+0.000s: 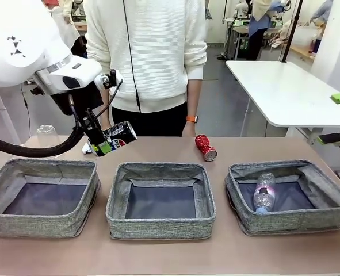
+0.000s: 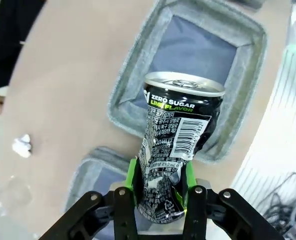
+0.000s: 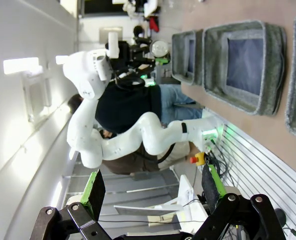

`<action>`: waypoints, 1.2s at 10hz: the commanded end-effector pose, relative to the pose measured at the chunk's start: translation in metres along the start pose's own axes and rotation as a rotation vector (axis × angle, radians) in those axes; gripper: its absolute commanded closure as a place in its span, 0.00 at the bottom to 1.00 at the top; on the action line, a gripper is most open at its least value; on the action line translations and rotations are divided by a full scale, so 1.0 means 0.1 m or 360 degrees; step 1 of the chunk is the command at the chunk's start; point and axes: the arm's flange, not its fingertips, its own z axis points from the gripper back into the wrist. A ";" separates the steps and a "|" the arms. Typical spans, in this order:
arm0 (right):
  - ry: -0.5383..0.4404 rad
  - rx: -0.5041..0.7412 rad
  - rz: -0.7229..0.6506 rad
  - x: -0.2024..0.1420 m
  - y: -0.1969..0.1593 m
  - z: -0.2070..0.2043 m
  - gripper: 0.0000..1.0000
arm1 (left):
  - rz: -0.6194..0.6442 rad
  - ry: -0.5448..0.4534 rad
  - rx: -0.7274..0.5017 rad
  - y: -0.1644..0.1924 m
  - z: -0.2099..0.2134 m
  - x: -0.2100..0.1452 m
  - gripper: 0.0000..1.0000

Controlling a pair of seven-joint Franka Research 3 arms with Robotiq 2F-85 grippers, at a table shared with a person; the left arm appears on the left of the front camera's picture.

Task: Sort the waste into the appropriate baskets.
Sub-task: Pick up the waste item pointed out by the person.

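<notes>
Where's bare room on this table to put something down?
Bare: the table strip before the baskets, and behind the right basket, right of the crushed red can. Crowded: back left, with plastic cup, paper ball and the held black can.

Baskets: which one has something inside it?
The basket on the robot's right: a clear plastic bottle lies in it. The middle basket and left basket show bare dark bottoms.

Robot lab, white worktable (image 1: 285,95) behind

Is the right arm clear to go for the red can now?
Probably yes: the right pincer is open and empty, and the crushed red can lies on open table behind the baskets, though the person's hand hangs close.
</notes>
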 end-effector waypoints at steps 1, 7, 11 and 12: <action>0.0004 0.0027 0.0027 0.01 0.03 0.02 0.00 | 0.0136 0.0057 -0.0012 -0.37 0.32 0.72 0.61; 0.0004 0.0027 0.0027 0.01 0.03 0.02 0.00 | 0.1078 0.0104 0.0032 -1.10 1.28 1.70 0.61; 0.0004 0.0027 0.0027 0.01 0.03 0.02 0.00 | 0.1208 0.0011 0.0051 -1.35 1.88 1.73 0.61; 0.0004 0.0027 0.0027 0.01 0.03 0.02 0.00 | 0.1225 -0.0020 0.0026 -1.32 1.92 1.71 0.61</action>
